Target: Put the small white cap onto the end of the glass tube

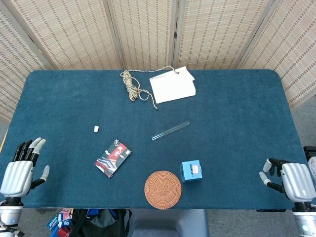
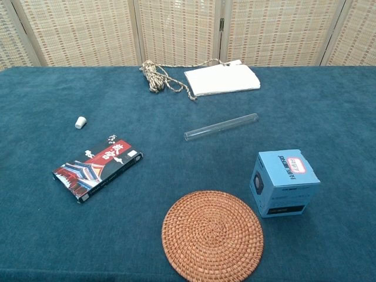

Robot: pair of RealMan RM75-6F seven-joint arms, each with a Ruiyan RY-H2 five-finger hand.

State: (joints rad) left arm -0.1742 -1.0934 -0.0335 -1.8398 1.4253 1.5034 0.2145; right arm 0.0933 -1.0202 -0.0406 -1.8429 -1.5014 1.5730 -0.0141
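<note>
The small white cap (image 1: pixel 97 129) (image 2: pixel 80 122) lies alone on the blue cloth, left of centre. The clear glass tube (image 1: pixel 170 131) (image 2: pixel 221 127) lies flat near the middle, slanting up to the right, well apart from the cap. My left hand (image 1: pixel 22 168) rests at the near left corner with its fingers apart and nothing in it. My right hand (image 1: pixel 289 178) sits at the near right edge, fingers apart and empty. Both hands show only in the head view, far from cap and tube.
A patterned flat box (image 1: pixel 113 158) (image 2: pixel 97 168) lies just in front of the cap. A round woven coaster (image 1: pixel 163 189) (image 2: pixel 212 237) and a small blue box (image 1: pixel 191 171) (image 2: pixel 283 182) sit at the near middle. A coiled rope (image 1: pixel 132 86) and white notepad (image 1: pixel 172 86) lie at the back.
</note>
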